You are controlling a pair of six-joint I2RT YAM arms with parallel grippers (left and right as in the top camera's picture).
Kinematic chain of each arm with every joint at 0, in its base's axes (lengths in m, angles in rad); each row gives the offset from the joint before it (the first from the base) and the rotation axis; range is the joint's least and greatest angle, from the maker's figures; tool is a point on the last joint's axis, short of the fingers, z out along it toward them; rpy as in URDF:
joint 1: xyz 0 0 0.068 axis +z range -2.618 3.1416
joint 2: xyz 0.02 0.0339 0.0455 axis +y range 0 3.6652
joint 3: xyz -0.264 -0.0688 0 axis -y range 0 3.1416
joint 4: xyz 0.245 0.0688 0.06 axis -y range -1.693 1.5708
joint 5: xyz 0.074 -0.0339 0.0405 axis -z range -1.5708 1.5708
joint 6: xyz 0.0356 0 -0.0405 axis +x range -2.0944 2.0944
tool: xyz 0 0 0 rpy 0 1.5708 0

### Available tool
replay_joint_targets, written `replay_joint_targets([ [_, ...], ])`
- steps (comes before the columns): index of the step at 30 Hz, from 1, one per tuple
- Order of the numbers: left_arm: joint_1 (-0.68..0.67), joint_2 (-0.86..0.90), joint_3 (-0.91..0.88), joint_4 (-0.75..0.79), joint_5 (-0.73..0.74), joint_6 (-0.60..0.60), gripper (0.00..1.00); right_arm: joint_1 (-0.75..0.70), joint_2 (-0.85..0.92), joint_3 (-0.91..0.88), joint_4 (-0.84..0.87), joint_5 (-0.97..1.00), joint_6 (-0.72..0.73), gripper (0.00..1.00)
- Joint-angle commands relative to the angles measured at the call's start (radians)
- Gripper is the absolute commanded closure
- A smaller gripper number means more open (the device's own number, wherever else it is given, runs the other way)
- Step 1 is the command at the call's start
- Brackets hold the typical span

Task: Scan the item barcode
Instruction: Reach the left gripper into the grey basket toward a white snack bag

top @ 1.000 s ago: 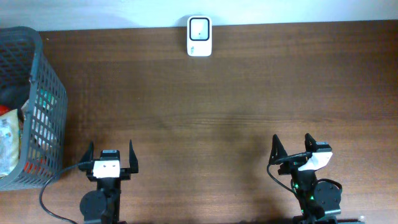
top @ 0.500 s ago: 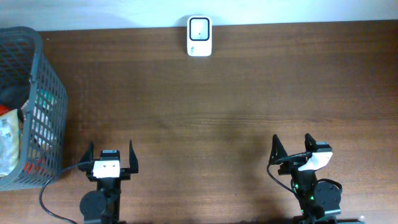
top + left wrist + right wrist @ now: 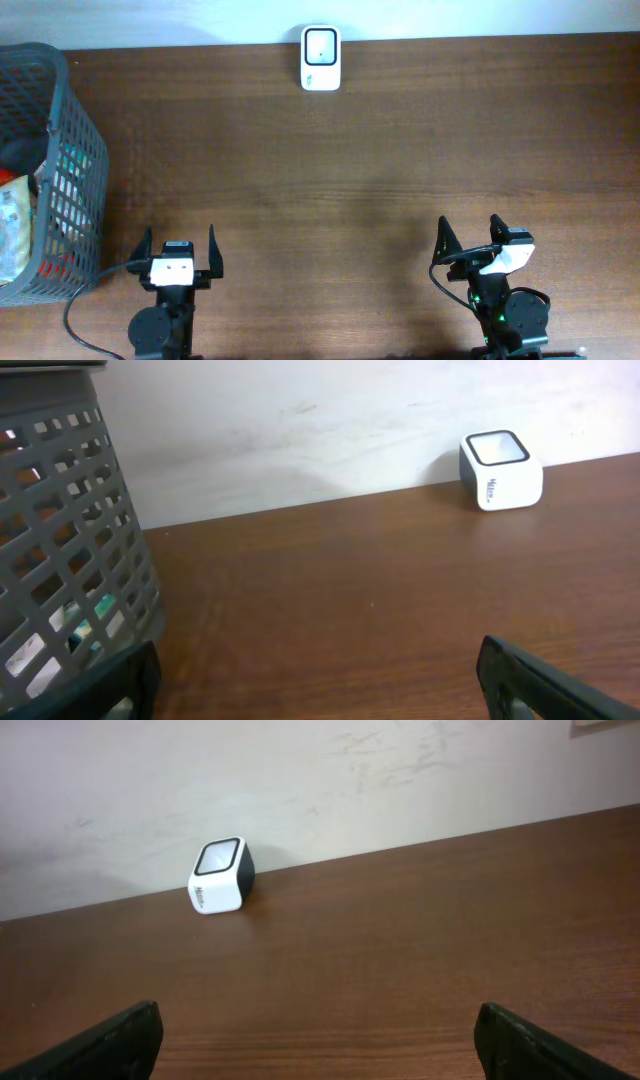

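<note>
- Grey mesh basket (image 3: 85, 150) stands at the table's (image 3: 350, 170) left edge, cut off by the frame; the items (image 3: 10, 230) inside are half hidden, their labels too small to read.
- White scanner (image 3: 321, 58) sits mid far edge, against the wall.
- Left gripper (image 3: 178, 245) and right gripper (image 3: 470, 236) rest at the near edge, jaws wide apart, both empty.

Scanner (image 3: 321, 58) sits on the table (image 3: 350, 150) at its far edge, basket (image 3: 75, 170) at left.
</note>
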Motion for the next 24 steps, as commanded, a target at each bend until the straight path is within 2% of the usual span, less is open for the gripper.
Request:
replay_joint_targets([
  [1,-0.005,-0.009,-0.002,0.005,0.029,0.002,0.01,-0.006,-0.006,-0.006,-0.004,-0.002,0.001,0.01],
  [3,-0.005,-0.009,0.002,0.066,0.076,-0.006,0.01,-0.006,-0.006,-0.006,-0.004,-0.002,0.001,0.02],
  [5,-0.005,-0.008,0.057,0.081,0.079,-0.072,0.01,-0.006,-0.006,-0.006,-0.004,-0.002,0.001,0.01],
  [8,-0.005,0.055,0.253,-0.075,0.078,-0.074,0.01,-0.006,-0.006,-0.006,-0.004,-0.002,0.001,0.01],
  [13,-0.005,0.382,0.647,-0.218,0.079,-0.074,0.01,-0.006,-0.006,-0.006,-0.004,-0.002,0.001,0.01],
  [15,-0.005,0.557,0.869,-0.298,0.078,-0.071,0.01,-0.006,-0.006,-0.006,-0.004,-0.002,0.001,0.01],
  [19,-0.005,0.854,1.284,-0.545,0.074,-0.039,0.01,-0.006,-0.006,-0.006,-0.004,-0.002,0.001,0.01],
  [22,-0.005,1.156,1.682,-0.86,0.074,-0.008,0.01,-0.006,-0.006,-0.006,-0.004,-0.002,0.001,0.01],
  [24,-0.005,1.316,1.881,-1.031,0.075,-0.006,0.01,-0.006,-0.006,-0.006,-0.004,-0.002,0.001,0.01],
])
